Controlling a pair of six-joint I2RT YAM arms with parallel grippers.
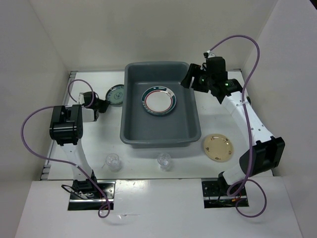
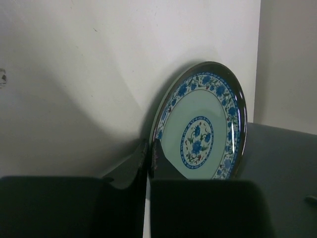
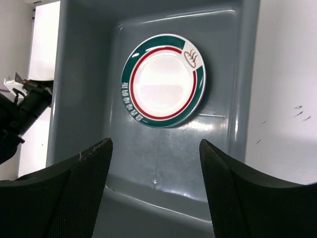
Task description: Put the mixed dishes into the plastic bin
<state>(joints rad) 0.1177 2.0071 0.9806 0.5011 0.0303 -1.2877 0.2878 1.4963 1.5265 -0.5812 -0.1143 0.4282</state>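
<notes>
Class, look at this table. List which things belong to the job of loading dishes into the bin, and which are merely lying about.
Belong to the job:
plastic bin
green-rimmed plate, already inside it
blue-patterned plate, held by the left gripper
tan plate
two clear cups

Just there:
purple cables
black mounting plates

Top camera overhead, far. Right wrist close above deep grey plastic bin (image 3: 79,79), shared with top. Left wrist slanted down, near blue-flowered round plate (image 2: 198,134).
</notes>
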